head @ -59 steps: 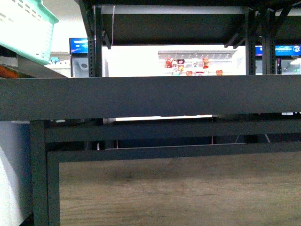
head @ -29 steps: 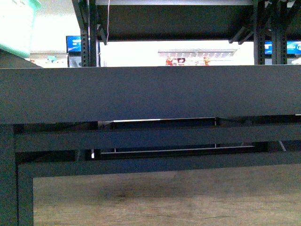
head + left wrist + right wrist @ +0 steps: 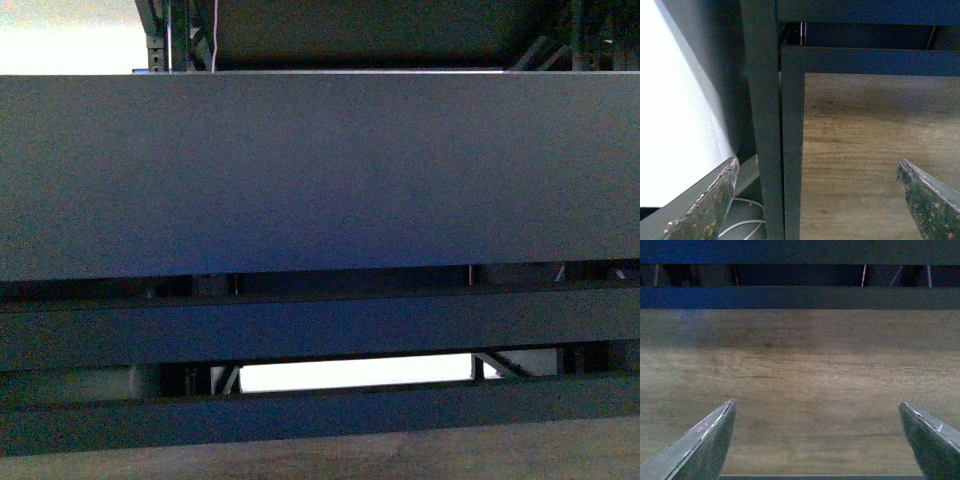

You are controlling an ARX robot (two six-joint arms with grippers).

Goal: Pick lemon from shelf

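Observation:
The lemon is out of view in every frame. The shelf (image 3: 320,170) fills the front view: one thick black tray front edge spans the whole width, with black crossbars below it and a strip of wood-grain panel (image 3: 400,455) at the bottom. My left gripper (image 3: 817,170) is open and empty, facing the shelf's black corner post (image 3: 765,125) and the wood-grain panel (image 3: 875,150). My right gripper (image 3: 817,407) is open and empty too, pointed at the wood-grain panel (image 3: 800,390) under a black crossbar (image 3: 800,297).
A bright white surface (image 3: 680,115) lies beside the corner post in the left wrist view, with a white cable (image 3: 745,227) on the floor near the post's foot. A bright gap (image 3: 350,372) shows between the lower crossbars.
The shelf's front edge has grown much larger in the front view and covers the bright store background. The wood-grain panel has dropped to the bottom edge. The teal basket has left the view.

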